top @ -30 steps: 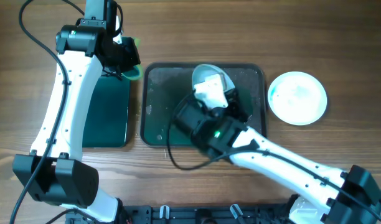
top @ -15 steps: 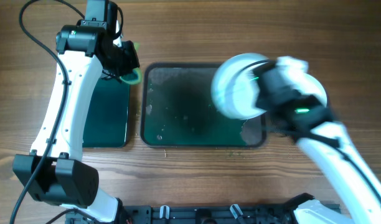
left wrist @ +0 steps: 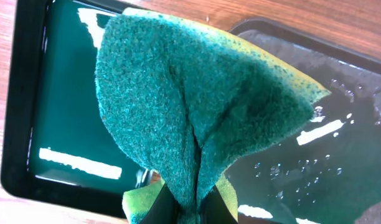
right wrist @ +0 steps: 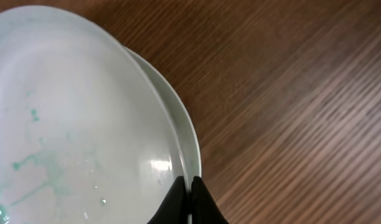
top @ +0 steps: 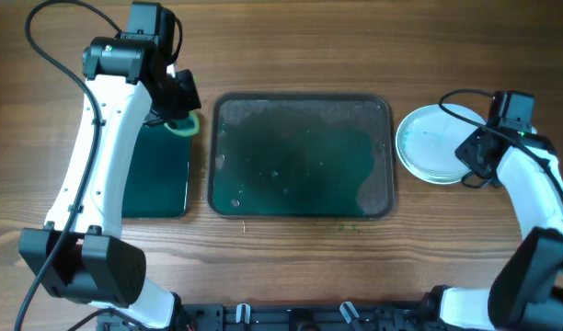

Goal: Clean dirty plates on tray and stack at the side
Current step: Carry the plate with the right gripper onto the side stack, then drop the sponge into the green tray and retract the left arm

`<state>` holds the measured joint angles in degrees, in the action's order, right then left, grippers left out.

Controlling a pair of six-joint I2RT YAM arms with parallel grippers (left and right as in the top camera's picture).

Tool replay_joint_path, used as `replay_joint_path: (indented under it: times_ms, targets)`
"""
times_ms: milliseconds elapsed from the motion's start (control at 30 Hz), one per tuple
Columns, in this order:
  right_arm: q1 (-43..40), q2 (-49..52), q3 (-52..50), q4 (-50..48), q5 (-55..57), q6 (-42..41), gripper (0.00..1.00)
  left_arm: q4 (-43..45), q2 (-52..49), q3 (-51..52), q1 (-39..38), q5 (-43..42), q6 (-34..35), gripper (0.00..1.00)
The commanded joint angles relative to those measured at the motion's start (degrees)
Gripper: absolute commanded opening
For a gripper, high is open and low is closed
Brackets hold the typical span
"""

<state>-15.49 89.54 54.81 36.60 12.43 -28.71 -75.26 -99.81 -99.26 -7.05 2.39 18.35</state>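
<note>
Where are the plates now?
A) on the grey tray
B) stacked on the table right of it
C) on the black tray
B: the plates sit stacked on the table right of the tray, which holds none; the right gripper pinches the top rim.

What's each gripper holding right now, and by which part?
Left gripper: the green sponge, pinched at its folded bottom edge. Right gripper: a white plate, pinched at its rim.

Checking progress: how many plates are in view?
2 that I can tell apart: the top plate and a lower plate under it, stacked right of the tray, which holds none. More may be hidden underneath.
</note>
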Motion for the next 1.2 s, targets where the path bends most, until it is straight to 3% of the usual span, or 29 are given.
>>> replay_joint_path:
  times_ms: [0, 100, 233, 267, 433, 533, 567, 600, 633, 767, 933, 1133, 1167]
  targets:
    - [-0.13, 6.05, -0.13, -2.27, -4.13, 4.11, 0.14, -1.4, 0.13, 0.04, 1.7, 1.57, 1.07, 0.04]
    - [-0.13, 6.78, 0.35, -1.64, -7.85, 7.26, 0.54, -3.1, 1.64, 0.04, 4.52, 1.57, 1.03, 0.04]
    - [-0.11, -0.07, 6.95, 5.95, -12.61, 12.17, 0.87, -5.77, 2.21, 1.16, 7.08, 1.6, -0.11, 0.04]
    - [-0.11, -2.21, 8.28, 7.45, -13.16, 12.63, 0.91, -5.64, 2.21, 2.56, 7.61, 1.62, -0.11, 0.04]
    - [-0.11, -6.51, 8.68, 7.41, -22.73, 16.76, 0.93, 3.34, 2.21, 16.9, 9.22, 2.23, -1.81, 0.04]
    - [0.63, -6.51, 8.68, 7.34, -23.1, 16.68, 0.93, 16.74, 2.21, 28.52, 11.58, 2.21, -1.81, 0.08]
    - [0.63, -6.51, 8.68, 7.21, -23.1, 16.41, 0.94, 18.6, 2.21, 30.34, 12.39, 2.19, -1.79, 0.43]
    - [0.63, -6.51, 8.68, 7.17, -23.1, 16.24, 1.0, 18.67, 2.21, 30.51, 12.87, 2.19, -1.77, 0.63]
    - [0.63, -6.51, 8.68, 6.88, -23.08, 14.86, 1.0, 18.29, 2.51, 30.12, 13.38, 1.38, -1.16, 1.0]
    - [0.63, -6.51, 8.61, 6.08, -22.84, 14.8, 1.0, 13.57, 8.35, 24.81, 13.55, -0.55, -1.25, 1.0]
    - [0.63, -6.51, 8.61, 6.1, -22.84, 14.82, 1.0, 10.54, 30.93, 23.15, 13.27, -12.28, -4.66, 1.0]
    - [0.63, -6.51, 8.61, 6.1, -22.84, 14.8, 1.0, 5.55, 57.09, 23.15, 12.63, -12.59, -4.48, 1.0]
    - [0.63, -6.51, 8.61, 6.1, -22.84, 14.8, 1.0, 3.56, 60.7, 23.17, 12.63, -9.16, -4.66, 1.0]
